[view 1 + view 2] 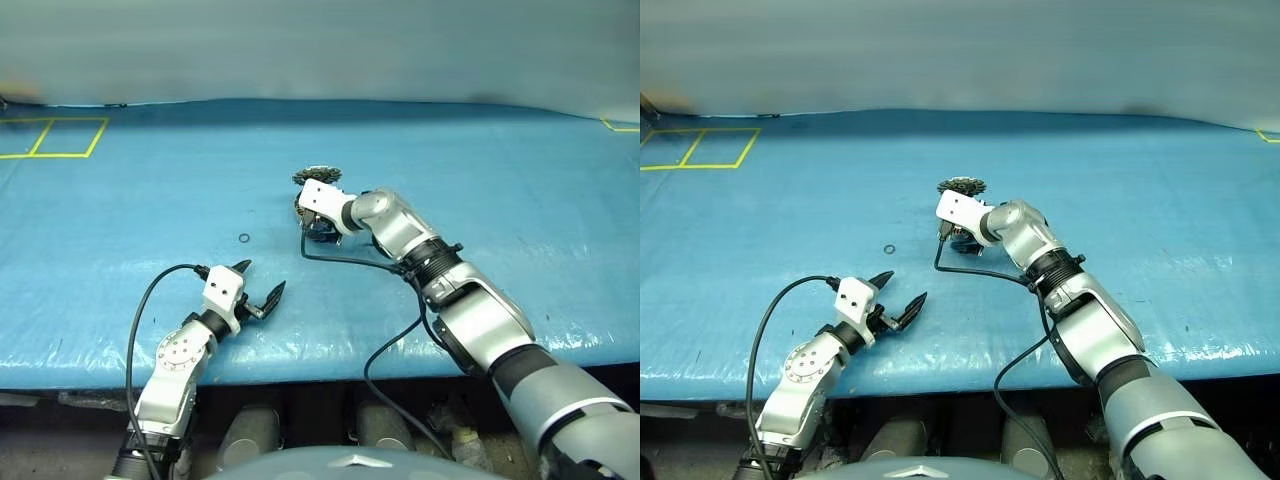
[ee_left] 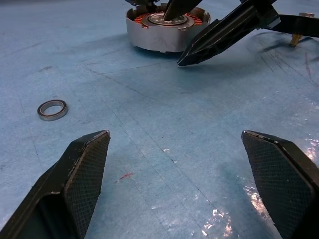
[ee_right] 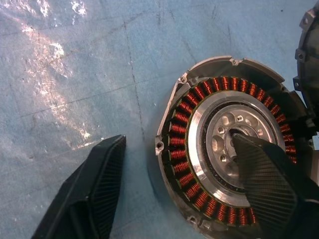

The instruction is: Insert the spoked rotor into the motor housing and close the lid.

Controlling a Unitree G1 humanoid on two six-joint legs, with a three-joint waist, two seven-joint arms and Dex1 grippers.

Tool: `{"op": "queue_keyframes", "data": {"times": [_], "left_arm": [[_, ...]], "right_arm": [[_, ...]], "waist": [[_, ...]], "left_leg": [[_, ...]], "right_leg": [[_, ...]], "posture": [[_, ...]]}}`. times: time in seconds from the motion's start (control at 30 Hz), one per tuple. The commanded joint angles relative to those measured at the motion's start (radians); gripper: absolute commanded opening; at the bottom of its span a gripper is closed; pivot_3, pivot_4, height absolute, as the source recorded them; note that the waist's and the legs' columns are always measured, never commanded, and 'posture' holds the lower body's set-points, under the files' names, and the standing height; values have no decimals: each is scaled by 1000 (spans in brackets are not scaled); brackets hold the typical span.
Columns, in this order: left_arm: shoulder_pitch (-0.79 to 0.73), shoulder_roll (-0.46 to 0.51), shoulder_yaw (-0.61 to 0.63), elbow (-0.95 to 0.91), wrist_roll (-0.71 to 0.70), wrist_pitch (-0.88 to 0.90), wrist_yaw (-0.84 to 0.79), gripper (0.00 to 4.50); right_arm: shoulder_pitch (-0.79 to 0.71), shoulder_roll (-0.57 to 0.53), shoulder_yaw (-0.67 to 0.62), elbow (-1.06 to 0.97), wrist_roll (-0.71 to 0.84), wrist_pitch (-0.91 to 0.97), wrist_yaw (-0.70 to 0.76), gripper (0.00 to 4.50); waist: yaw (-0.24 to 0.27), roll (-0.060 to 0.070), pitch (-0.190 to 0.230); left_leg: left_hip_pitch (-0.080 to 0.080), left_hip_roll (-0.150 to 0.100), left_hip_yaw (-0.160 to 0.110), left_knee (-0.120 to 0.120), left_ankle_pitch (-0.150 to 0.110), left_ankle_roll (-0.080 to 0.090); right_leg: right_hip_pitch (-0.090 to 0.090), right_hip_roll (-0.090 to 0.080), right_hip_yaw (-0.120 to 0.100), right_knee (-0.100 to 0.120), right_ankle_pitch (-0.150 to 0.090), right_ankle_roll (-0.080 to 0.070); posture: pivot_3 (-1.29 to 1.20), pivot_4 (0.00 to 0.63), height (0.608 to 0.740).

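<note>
Motor housing (image 3: pixel 227 149) astride right gripper (image 3: pixel 199 189), one finger seemingly touching its hub, fingers spread, left gripper (image 2: pixel 174 184) released.

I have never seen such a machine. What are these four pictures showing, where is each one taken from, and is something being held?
This is a two-armed robot at a blue table. Two pictures come from cameras in its head; two look along each wrist's black fingers. The left gripper hangs open and empty over the table. The right gripper straddles the wall of the motor housing, a round metal cup with copper windings: one finger inside, one outside. The lid stands open behind it. A small ring lies nearby. Nothing is lifted.
</note>
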Motion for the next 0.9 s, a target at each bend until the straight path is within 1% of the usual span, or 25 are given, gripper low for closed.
{"op": "queue_keyframes", "data": {"times": [0.03, 0.1, 0.13, 0.27, 0.33, 0.43, 0.57, 0.67, 0.8, 0.9], "left_arm": [[-2, -3, -7, -46, 8, -12, 5, 4500], [-1, -2, -5, -44, 7, -11, 7, 4500], [-1, -2, -3, -44, 7, -11, 8, 4500], [-5, 2, 1, -40, 7, -13, 7, 4500], [-6, 3, 4, -39, 5, -13, 7, 4500], [-4, 5, 5, -38, 4, -12, 7, 4500], [1, 7, 5, -38, -1, -7, 2, 4500], [4, 9, 5, -35, -4, -8, -2, 4500], [5, 11, 4, -31, -6, -10, -8, 4500], [4, 15, 2, -28, -4, -9, -12, 4500]], "right_arm": [[22, -2, 3, 10, -30, 19, 20, 2551], [42, -7, 7, -15, -43, 17, 21, 2000], [55, -11, 7, -38, -45, 22, 28, 1963], [122, -20, -1, -180, -34, 89, 62, 1869], [176, -22, -8, -295, -19, 167, 77, 1861], [273, -15, -24, -487, 5, 332, 75, 1859], [423, -3, -24, -745, 18, 555, 36, 1850], [520, 22, -28, -897, 28, 697, -16, 1850], [614, 48, -18, -1032, 33, 813, -89, 1848], [651, 72, -22, -1085, 38, 874, -149, 1848]], "waist": [[2, 0, -1], [1, 0, -2], [1, 0, -2], [2, 0, -3], [3, 0, -3], [6, 0, -5], [7, -1, -9], [8, -1, -13], [8, -3, -18], [8, -5, -22]], "left_leg": [[0, 0, 0, 0, 0, 0], [1, 0, 0, 0, 0, 0], [2, 0, 0, 0, 0, 0], [3, 0, 0, 0, 0, 0], [3, 0, 0, 0, 0, 0], [3, 0, 0, -2, 0, 0], [3, 0, 0, -5, 0, 0], [3, 0, 0, -6, 0, 0], [4, 0, 0, -5, -1, 0], [5, 0, 0, -5, -1, 0]], "right_leg": [[0, 0, 0, 0, 0, 0], [0, 0, 0, 0, 0, 0], [0, -1, 0, 0, 0, 0], [1, -1, 0, 0, 0, 0], [1, -1, 0, 0, 0, 0], [1, -1, 1, 0, 0, 0], [1, -2, 2, -1, 0, 0], [0, -2, 2, -2, 0, 0], [1, -2, 2, -3, 0, 0], [1, -1, 2, -2, 0, 0]], "posture": [[0, 150, 740], [0, 150, 740], [0, 150, 740], [0, 150, 740], [0, 150, 740], [0, 150, 740], [0, 150, 740], [0, 150, 740], [0, 150, 740], [0, 150, 740]]}}
